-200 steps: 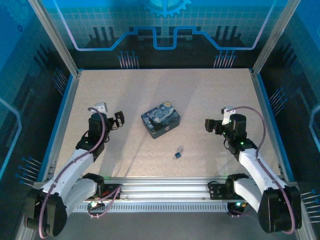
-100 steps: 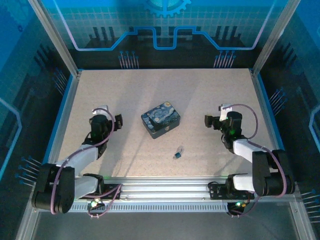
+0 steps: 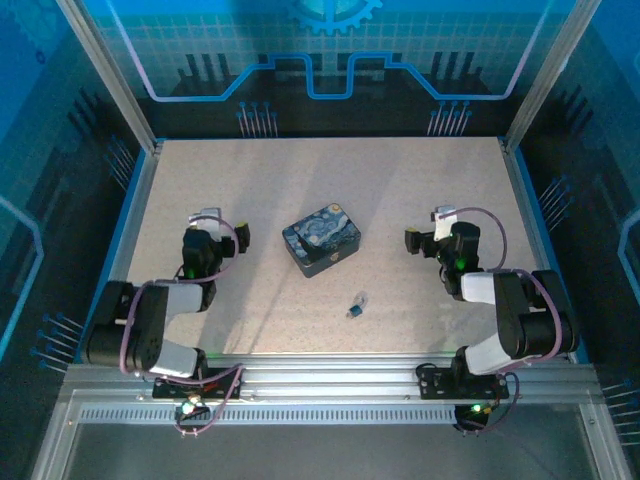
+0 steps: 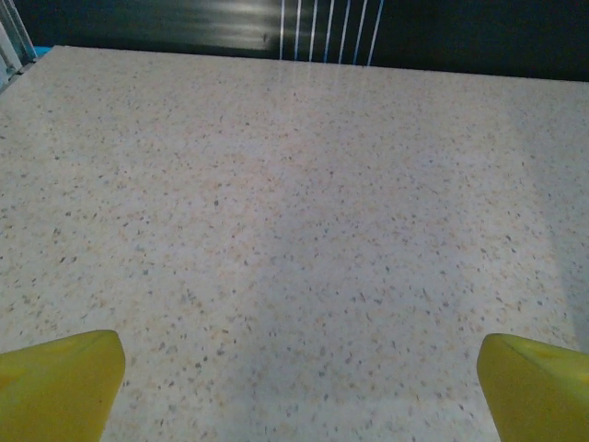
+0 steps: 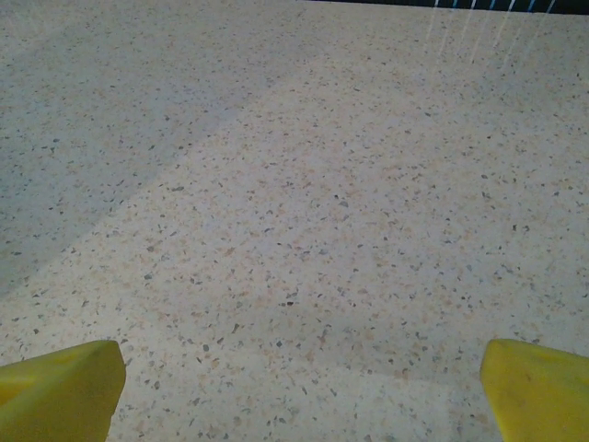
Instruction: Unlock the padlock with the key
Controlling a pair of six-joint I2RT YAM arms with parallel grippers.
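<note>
The tiny pale padlock (image 3: 359, 299) lies on the speckled table (image 3: 270, 190), in front of the tin box and between the two arms. A small dark-blue bit (image 3: 352, 312) touches its near end; I cannot tell whether this is the key. My left gripper (image 3: 235, 243) hovers left of the box, far from the lock. In the left wrist view it (image 4: 299, 382) is open, with yellow fingertips (image 4: 64, 378) wide apart over bare table. My right gripper (image 3: 412, 243) is right of the box and in the right wrist view (image 5: 299, 382) it is open over bare table too.
A dark-blue starry-night tin box (image 3: 321, 240) stands mid-table between the grippers. Blue rails (image 3: 128, 230) border the table at left and right, and a metal rail (image 3: 330, 375) runs along the near edge by the arm bases.
Both arms have folded in, elbows pulled up and back near the bases. The grippers have shifted and come down and remain open. Padlock and box have not moved.
</note>
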